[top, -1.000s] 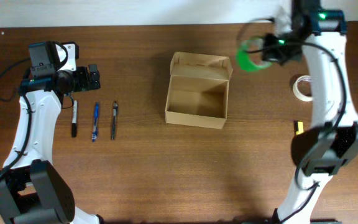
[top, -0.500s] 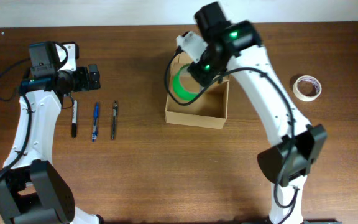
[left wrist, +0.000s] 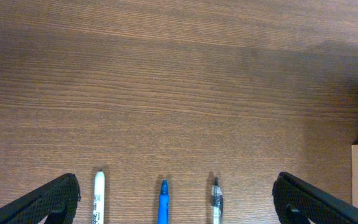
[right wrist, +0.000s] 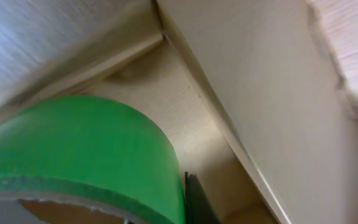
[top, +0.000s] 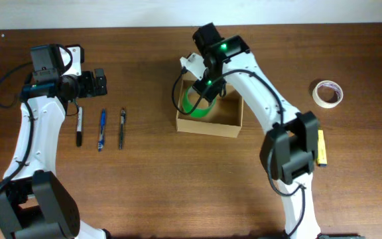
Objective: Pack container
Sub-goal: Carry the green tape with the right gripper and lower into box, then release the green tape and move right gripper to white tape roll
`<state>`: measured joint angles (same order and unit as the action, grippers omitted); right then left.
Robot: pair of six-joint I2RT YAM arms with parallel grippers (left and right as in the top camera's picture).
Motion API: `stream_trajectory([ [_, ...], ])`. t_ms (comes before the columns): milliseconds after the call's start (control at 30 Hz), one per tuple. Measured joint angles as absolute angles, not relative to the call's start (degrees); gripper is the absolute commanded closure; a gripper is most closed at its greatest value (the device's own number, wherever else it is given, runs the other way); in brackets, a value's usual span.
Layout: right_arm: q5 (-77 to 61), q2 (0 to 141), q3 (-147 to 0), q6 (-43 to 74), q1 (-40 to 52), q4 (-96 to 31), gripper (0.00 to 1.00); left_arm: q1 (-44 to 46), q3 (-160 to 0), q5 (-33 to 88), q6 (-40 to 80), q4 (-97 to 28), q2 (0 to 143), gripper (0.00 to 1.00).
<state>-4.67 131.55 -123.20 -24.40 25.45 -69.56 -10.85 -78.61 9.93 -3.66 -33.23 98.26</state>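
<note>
The right fingers (top: pixel 202 93) grip a green tape roll (top: pixel 192 105) inside the box (top: pixel 207 127); the left fingers (top: pixel 100 81) gape wide above three pens (top: pixel 101 129).

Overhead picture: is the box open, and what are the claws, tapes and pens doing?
box: open on top.
green tape roll: held, lowered into the box.
right claw: shut on the green tape roll.
left claw: open, empty, above the pens.
white tape roll: lying flat on the table, untouched.
three pens: lying side by side, untouched.
</note>
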Motion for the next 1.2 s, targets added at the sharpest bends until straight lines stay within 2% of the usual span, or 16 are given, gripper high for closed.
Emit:
stream_trajectory([
  [300, -4.49, 137.49, -123.17, -24.03, 25.45, -67.16, 0.95, -10.85, -78.61, 9.91, -3.66, -33.23, 98.26, 0.0],
  [333, -4.47, 137.78, -123.17, -24.01, 25.45, -67.07, 0.91, -10.85, -78.61, 9.91, -3.66, -33.23, 98.26, 0.01],
  [400, -4.32, 138.06, -123.07, -23.83, 25.45, -66.72, 0.69, -10.85, -78.59, 9.91, -3.66, -33.23, 98.26, 0.01],
  [700, -4.27, 138.06, -123.04, -23.94, 25.45, -68.58, 0.68, -10.85, -78.59, 9.91, -3.66, -33.23, 98.26, 0.01],
  [767, -4.27, 137.91, -123.24, -23.9, 25.45, -70.85, 0.65, -10.85, -78.61, 9.91, -3.66, -33.23, 98.26, 0.01],
  [833, -4.34, 137.32, -124.6, -23.75, 25.45, -73.36, 0.59, -10.85, -78.61, 9.93, -3.66, -33.23, 98.26, 0.01],
  [933, -4.38, 133.8, -127.04, -23.66, 25.45, -75.18, 0.47, -10.85, -78.61, 9.91, -3.66, -33.23, 98.26, 0.01],
  [1100, -2.9, 118.87, -129.54, -19.97, 24.62, -74.72, 0.38, -10.85, -78.61, 9.93, -3.66, -33.21, 98.26, 0.01],
  [1200, -1.41, 108.01, -131.66, -15.79, 20.12, -74.17, 0.37, -10.85, -78.61, 9.96, -3.66, -33.23, 98.26, 0.01],
])
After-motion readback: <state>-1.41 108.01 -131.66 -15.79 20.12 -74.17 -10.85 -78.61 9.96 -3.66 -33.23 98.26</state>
